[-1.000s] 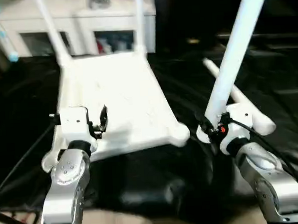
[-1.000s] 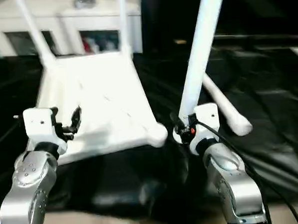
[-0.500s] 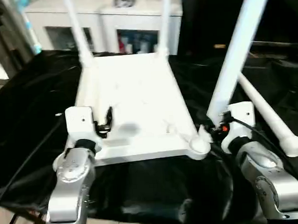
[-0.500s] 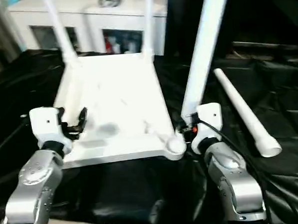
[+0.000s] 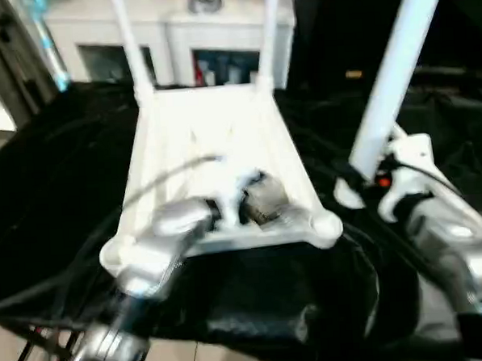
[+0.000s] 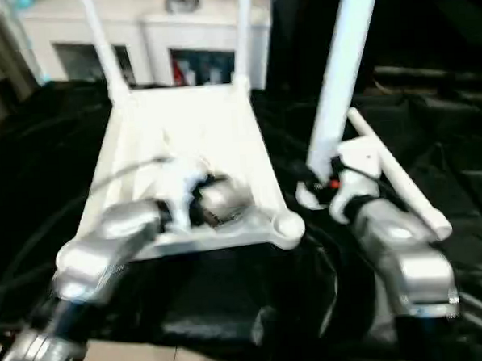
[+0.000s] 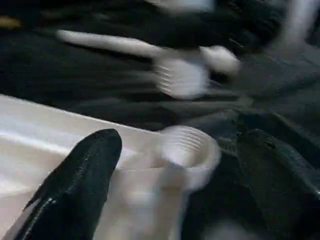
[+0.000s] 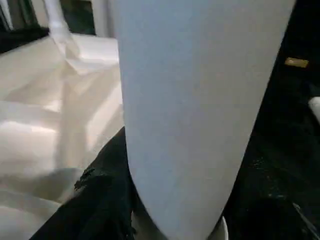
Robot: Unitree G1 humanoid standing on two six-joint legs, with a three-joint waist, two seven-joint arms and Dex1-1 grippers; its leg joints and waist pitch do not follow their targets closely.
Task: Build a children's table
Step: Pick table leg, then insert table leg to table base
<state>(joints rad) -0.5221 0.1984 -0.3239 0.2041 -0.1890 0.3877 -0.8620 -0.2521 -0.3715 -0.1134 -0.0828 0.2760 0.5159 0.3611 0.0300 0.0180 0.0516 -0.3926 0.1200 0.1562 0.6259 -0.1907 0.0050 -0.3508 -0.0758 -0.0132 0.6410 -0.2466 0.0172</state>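
No writing shows on the white table top or held leg.

You're looking at a tabletop draped in black sheet. On it the white table top lies underside up, two legs standing at its far corners. To its right, one loose leg lies on the sheet.

Table top lies centre, loose leg to its right.
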